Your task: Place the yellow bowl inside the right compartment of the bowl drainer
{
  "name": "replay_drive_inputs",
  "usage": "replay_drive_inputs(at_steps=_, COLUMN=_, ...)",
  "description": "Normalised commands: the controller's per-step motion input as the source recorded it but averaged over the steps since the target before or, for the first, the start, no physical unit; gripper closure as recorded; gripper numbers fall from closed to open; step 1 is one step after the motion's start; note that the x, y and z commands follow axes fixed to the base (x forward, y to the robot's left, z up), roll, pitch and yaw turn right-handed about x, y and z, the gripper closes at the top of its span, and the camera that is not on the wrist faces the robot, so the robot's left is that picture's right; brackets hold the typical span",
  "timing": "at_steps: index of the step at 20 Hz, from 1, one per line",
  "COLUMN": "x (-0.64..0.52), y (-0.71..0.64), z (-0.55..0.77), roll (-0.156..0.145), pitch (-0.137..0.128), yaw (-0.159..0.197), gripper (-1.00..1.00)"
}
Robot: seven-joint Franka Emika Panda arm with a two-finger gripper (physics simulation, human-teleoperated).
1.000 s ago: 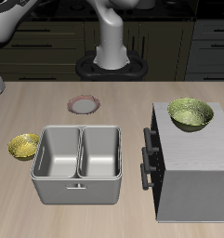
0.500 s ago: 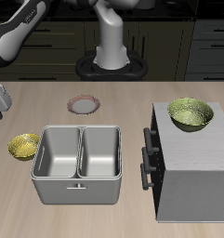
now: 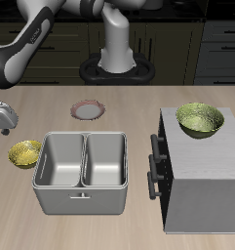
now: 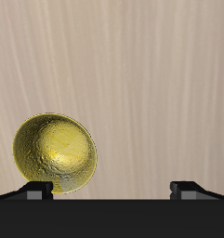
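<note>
Exterior view shows the yellow bowl [image 3: 25,152] sitting upright on the wooden table [image 3: 119,107], just beside the bowl drainer [image 3: 82,173] and apart from its outer wall. It is next to the well that is farther from the grey cabinet [image 3: 197,176]; both wells of the drainer hold nothing. The gripper [image 3: 2,121] hangs above the table, a little behind the yellow bowl and not touching it. On top of the cabinet rests a larger greenish-yellow bowl [image 3: 200,118]. A small pink plate [image 3: 87,109] lies on the table behind the drainer.

From the wrist view, the yellow bowl [image 4: 55,153] is seen from above with its patterned inside, near one fingertip [image 4: 36,190]. The two fingertips stand wide apart, with nothing between them, so the gripper [image 4: 112,190] is released.
</note>
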Motion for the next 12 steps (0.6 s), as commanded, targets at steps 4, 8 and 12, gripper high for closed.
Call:
replay_drive_inputs(at_steps=4, x=-0.16, y=0.20, z=0.08, roll=0.011, pitch=0.017, yaw=0.009, gripper=-1.00)
replay_drive_inputs(at_steps=8, x=0.01, y=0.37, z=0.08, roll=0.066, pitch=0.005, yaw=0.032, gripper=-1.00)
replay_drive_inputs(at_steps=12, x=0.07, y=0.27, z=0.07, roll=0.024, pitch=-0.008, yaw=0.019, gripper=-1.00)
